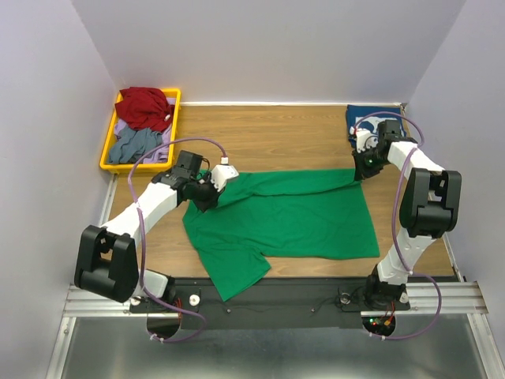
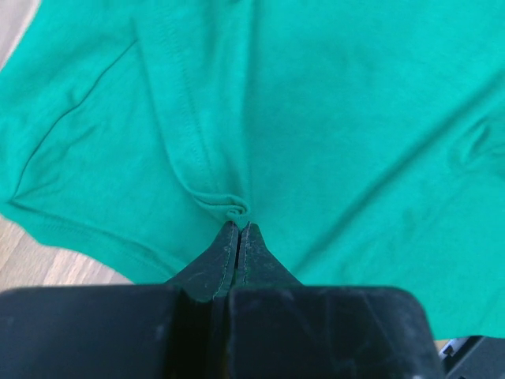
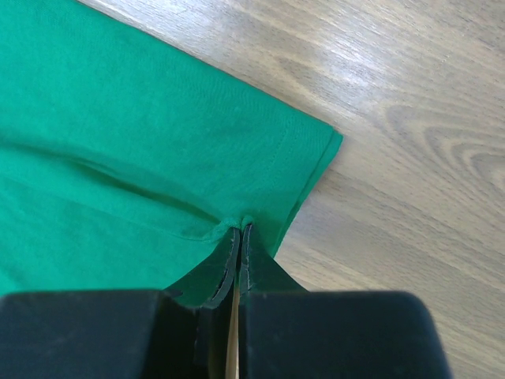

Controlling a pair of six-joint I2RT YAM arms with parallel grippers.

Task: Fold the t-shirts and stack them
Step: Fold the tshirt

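The bright green t-shirt (image 1: 284,217) lies spread on the wooden table, one sleeve hanging over the near edge. My left gripper (image 1: 207,197) is shut on a pinch of the green t-shirt (image 2: 316,118) at its far left edge, near the shoulder. My right gripper (image 1: 361,167) is shut on the green t-shirt (image 3: 118,158) at its far right corner, by the hem. The navy blue t-shirt (image 1: 364,118) lies folded at the far right corner of the table, partly hidden by my right arm.
A yellow bin (image 1: 110,155) at the far left holds a red garment (image 1: 144,106) and grey-blue clothes (image 1: 134,144). White walls close in the table on three sides. A metal rail (image 1: 268,300) runs along the near edge.
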